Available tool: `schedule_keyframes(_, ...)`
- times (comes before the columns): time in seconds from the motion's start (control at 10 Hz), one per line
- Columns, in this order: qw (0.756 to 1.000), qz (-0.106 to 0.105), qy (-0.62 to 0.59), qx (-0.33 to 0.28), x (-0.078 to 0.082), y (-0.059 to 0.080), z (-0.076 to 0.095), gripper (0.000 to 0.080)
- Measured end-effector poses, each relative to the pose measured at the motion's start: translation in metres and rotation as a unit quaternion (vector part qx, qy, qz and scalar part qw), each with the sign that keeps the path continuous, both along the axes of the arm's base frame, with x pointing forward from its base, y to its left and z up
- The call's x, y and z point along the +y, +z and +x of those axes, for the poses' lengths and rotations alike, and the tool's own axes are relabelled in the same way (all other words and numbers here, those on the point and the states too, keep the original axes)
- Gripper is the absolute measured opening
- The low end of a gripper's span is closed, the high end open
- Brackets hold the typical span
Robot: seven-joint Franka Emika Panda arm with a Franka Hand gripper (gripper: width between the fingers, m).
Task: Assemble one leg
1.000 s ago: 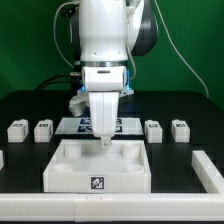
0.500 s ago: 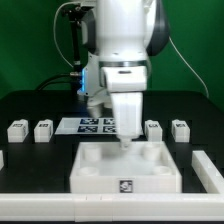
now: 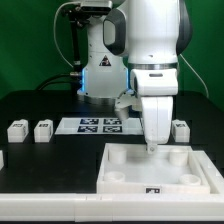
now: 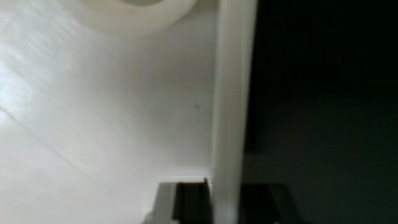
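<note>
The large white tray-like tabletop lies flat at the exterior view's right front, round sockets up. My gripper reaches straight down and is shut on its back wall. In the wrist view the wall's edge runs between my two dark fingers, with my gripper astride it, the white tabletop floor on one side and a round socket at its far end. Three small white legs show in the back row: two at the left, one at the right.
The marker board lies at the back middle, between the legs. A white rail runs along the table's front edge. A white piece shows at the exterior view's left edge. The arm's base and cables stand behind.
My gripper has moved toward the exterior view's right, and the tabletop has slid with it from the middle front to the right front. The legs have not moved.
</note>
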State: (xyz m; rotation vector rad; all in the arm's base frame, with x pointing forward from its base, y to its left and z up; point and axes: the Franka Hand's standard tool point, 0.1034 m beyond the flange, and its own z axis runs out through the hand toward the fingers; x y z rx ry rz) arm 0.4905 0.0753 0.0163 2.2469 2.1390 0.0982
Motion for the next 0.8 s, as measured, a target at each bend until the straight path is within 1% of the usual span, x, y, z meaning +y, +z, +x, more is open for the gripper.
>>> schedule_keyframes(0.4,1.0,-0.007,0.0,0.01,-0.0017,0.0,0.011,0.006)
schedule_keyframes(0.8,1.0,-0.009,0.016,0.021,-0.0022,0.0001,0.0125,0.006)
